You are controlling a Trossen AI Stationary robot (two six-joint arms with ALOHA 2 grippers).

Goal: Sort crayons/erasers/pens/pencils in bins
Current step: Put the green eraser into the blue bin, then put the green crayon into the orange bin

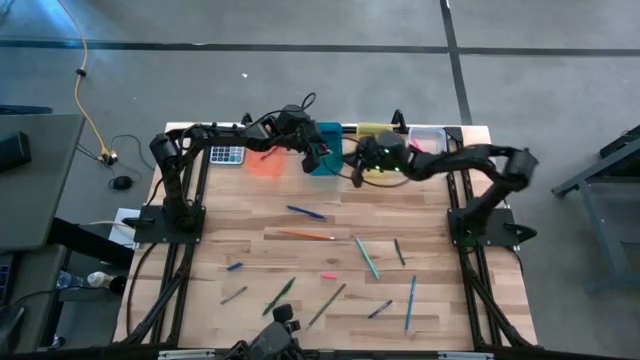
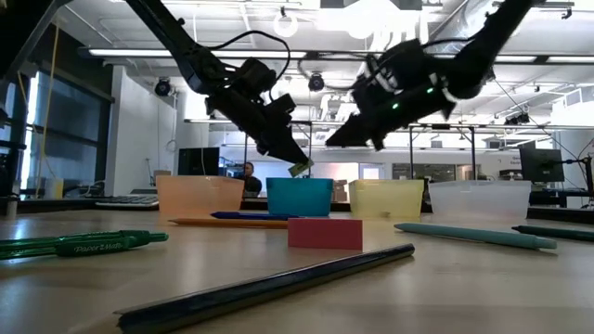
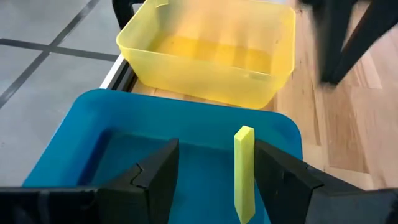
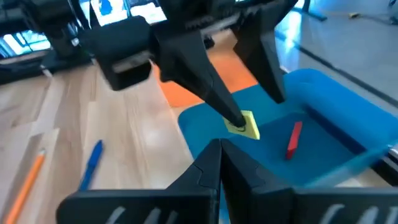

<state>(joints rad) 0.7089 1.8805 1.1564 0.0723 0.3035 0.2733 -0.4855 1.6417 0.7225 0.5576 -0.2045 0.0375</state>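
Note:
My left gripper (image 1: 318, 155) (image 3: 216, 149) hangs open over the teal-blue bin (image 1: 328, 135) (image 3: 81, 124), slanting down. A yellow-green eraser (image 3: 244, 174) (image 2: 299, 169) stands upright between its fingers, close beside one fingertip and above the bin's floor. A pink eraser (image 4: 293, 138) lies inside this bin. My right gripper (image 1: 352, 160) (image 4: 217, 146) is shut and holds nothing; it hovers just right of the blue bin and points at the left gripper. The orange bin (image 1: 265, 163), yellow bin (image 3: 205, 68) and clear bin (image 1: 428, 138) share the far row. My left gripper has its jaws partly open, with the yellow-green eraser's flat side (image 4: 249, 126) right at one fingertip (image 4: 233, 115). Whether that finger touches the eraser I cannot tell. The other finger stands clear of it.
A grey calculator (image 1: 227, 155) lies left of the orange bin. Loose on the table are a blue pen (image 1: 305, 211), an orange pencil (image 1: 307, 235), a teal pen (image 1: 366, 257), a green pen (image 1: 278, 296), a pink eraser (image 1: 328, 275) and a dark pencil (image 1: 326, 305).

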